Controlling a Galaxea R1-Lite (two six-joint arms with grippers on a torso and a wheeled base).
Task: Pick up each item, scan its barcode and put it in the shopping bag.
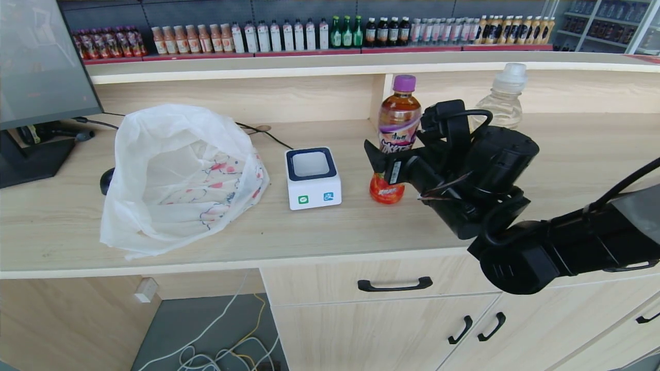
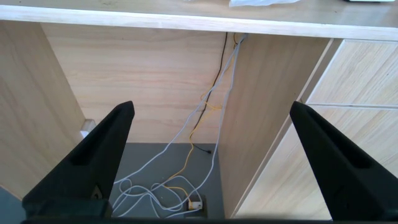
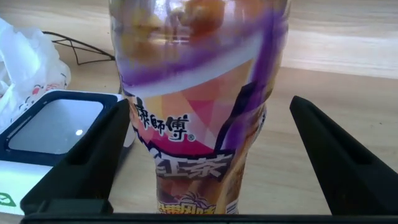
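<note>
So the step in hand, as I judge it, is the grasp on the tea bottle [image 1: 398,121]. It stands upright on the counter [image 1: 309,232], just beside the scanner [image 1: 313,178]. My right gripper [image 3: 211,124] is spread wide with the bottle between its two fingers, neither one touching it as far as I can see.

To do this well, I'd close squarely on the labelled middle, where the body narrows a little, and squeeze only enough to hold, since a thin plastic wall will give. I'd lift straight up so the base clears the scanner's edge. The scanner's window faces up, so the bottle will need tilting to bring its barcode over the glass; I can't make out where the barcode sits, so I'd expect to turn the bottle until it reads.

My left gripper [image 2: 211,112] is also wide open and holds nothing, held higher than the counter's edge, above some cables [image 2: 186,180].

As for containers, the bag [image 1: 129,216] lies slumped on the far side of the scanner, its mouth open towards me, and I see no goods in it. The tea bottle is capped in purple and filled with amber drink. A clear bottle [image 1: 502,100], capped too, waits behind my right arm; its fill I cannot judge.
</note>
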